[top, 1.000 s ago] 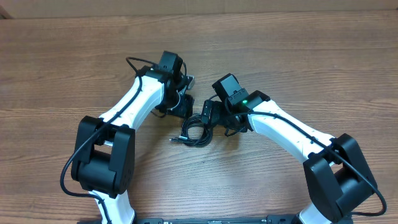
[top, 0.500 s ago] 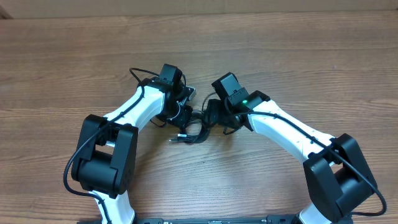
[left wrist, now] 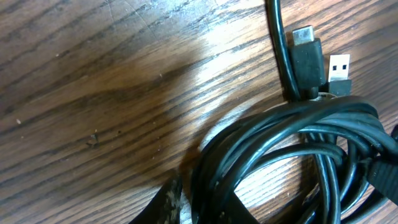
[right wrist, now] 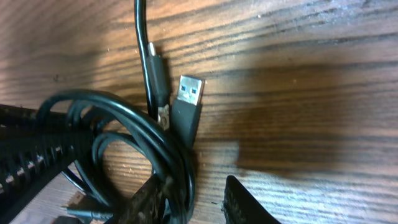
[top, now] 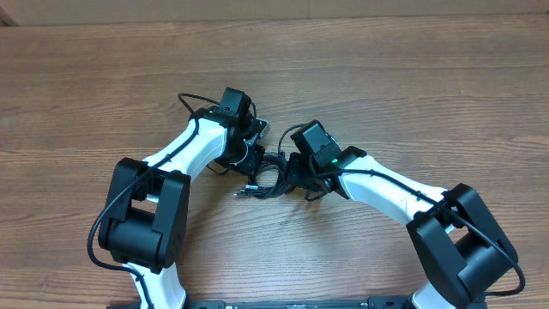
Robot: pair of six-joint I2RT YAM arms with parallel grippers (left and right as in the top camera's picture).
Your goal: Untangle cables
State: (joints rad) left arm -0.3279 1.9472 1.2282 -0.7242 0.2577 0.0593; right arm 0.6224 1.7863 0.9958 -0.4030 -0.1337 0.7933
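The cables (top: 268, 176) lie as one small black coil on the table (top: 386, 69), between the two arms, with plug ends sticking out at its near-left side. Both pincers are down at the coil: the left pincer (top: 254, 158) at its far-left side, the right pincer (right wrist: 191, 198) at its right side. The right one stands apart, with a strand between its fingers and bare wood beside one of them, so it does not clamp yet. Of the left one I see both fingertips with loops between them, but I cannot tell its state. I judge the step is taking hold of the coil from two sides. The next move calls for a firm grip on separate strands, then a slow pull apart, taking care that the USB plug (right wrist: 186, 99) does not catch in a loop
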